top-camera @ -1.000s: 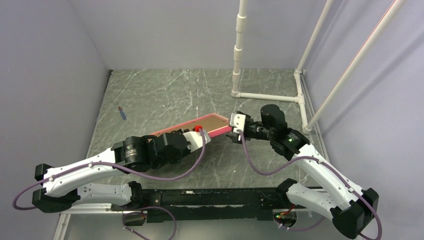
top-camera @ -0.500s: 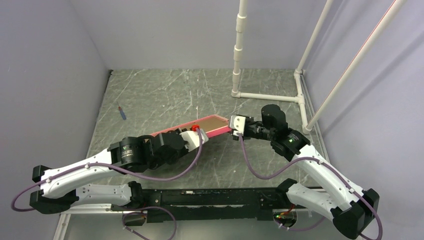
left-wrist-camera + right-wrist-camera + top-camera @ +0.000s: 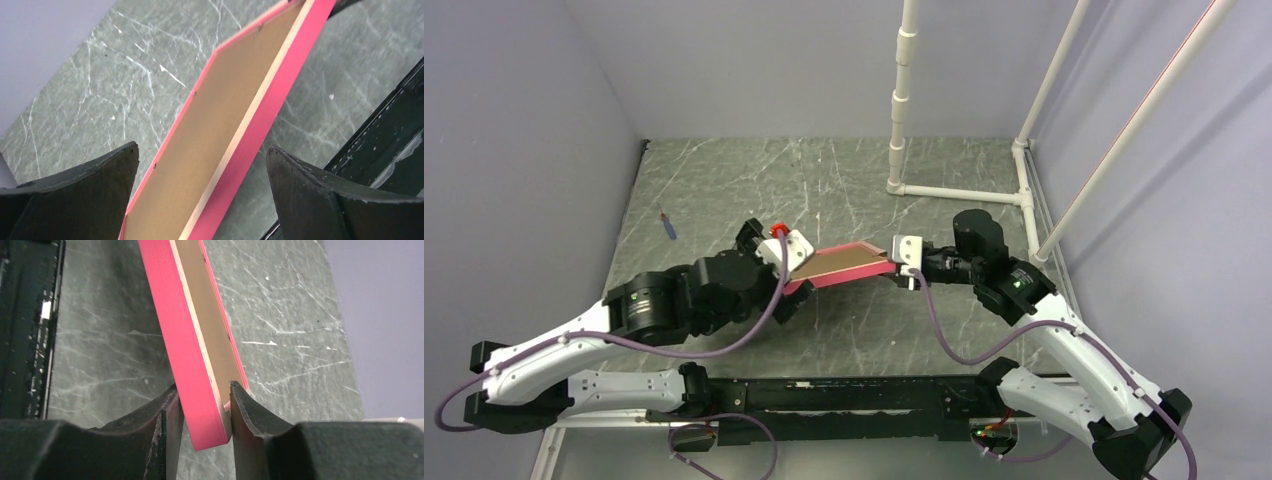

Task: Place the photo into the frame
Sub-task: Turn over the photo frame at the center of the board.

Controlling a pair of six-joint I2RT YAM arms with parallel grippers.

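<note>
The frame (image 3: 849, 264), pink-edged with a brown backing board (image 3: 220, 115) facing up, hangs tilted over the middle of the table. My right gripper (image 3: 892, 262) is shut on its right end. In the right wrist view both fingers pinch the pink edge (image 3: 192, 325) of the frame. My left gripper (image 3: 796, 272) stands wide open at the frame's left end. In its wrist view the frame (image 3: 280, 85) runs between the spread jaws of the gripper (image 3: 201, 148), touching neither finger. The photo is hidden.
A small blue pen-like object (image 3: 667, 226) lies near the left wall. A white pipe stand (image 3: 902, 110) rises at the back right, its base pipes running along the right edge. The black mounting rail (image 3: 844, 400) spans the near edge.
My left gripper has let go of the frame, opened wide and risen a little. My right gripper has closed on the frame's right end and now carries it.
</note>
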